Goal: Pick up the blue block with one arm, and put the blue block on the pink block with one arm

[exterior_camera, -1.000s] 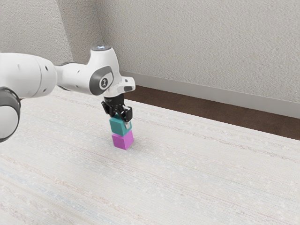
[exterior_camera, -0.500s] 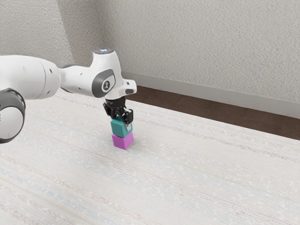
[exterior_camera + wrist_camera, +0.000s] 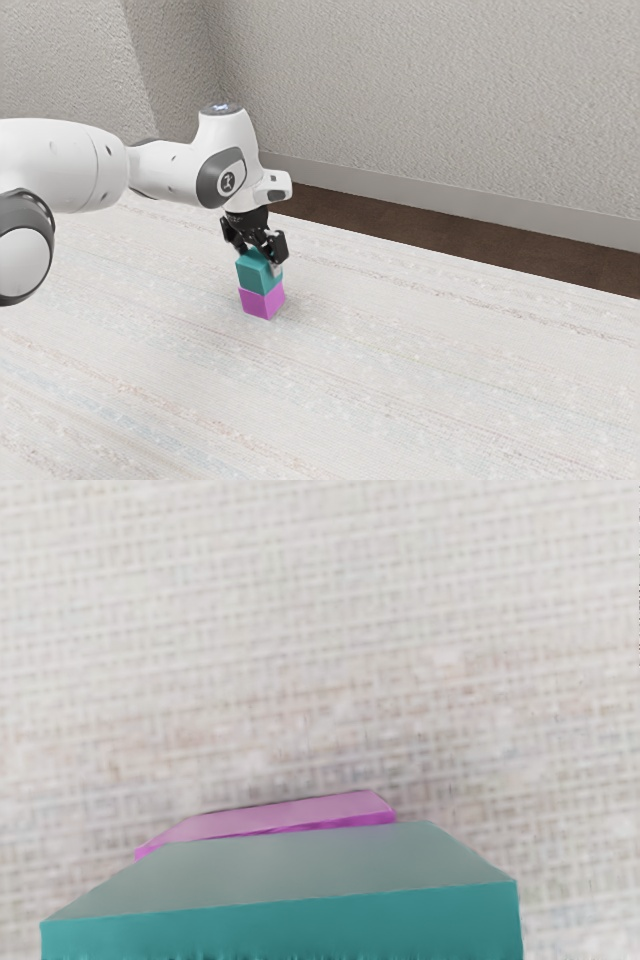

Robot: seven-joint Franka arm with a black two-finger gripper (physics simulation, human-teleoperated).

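Observation:
The blue-green block (image 3: pixel 255 274) rests squarely on top of the pink block (image 3: pixel 262 301) on the table. My black gripper (image 3: pixel 262 257) hangs right over the stack, open, its fingertips level with the upper part of the blue block on either side. In the wrist view the blue block (image 3: pixel 290 900) lies close under the hand. A strip of the pink block (image 3: pixel 270 820) peeks out from beyond it.
The pale woven tabletop (image 3: pixel 420 380) spreads out around the stack on all sides. A grey wall with a baseboard (image 3: pixel 450 200) and a dark floor strip run behind the table's far edge.
The blue block has stayed in place on the pink block. My hand is slightly lower than a second ago.

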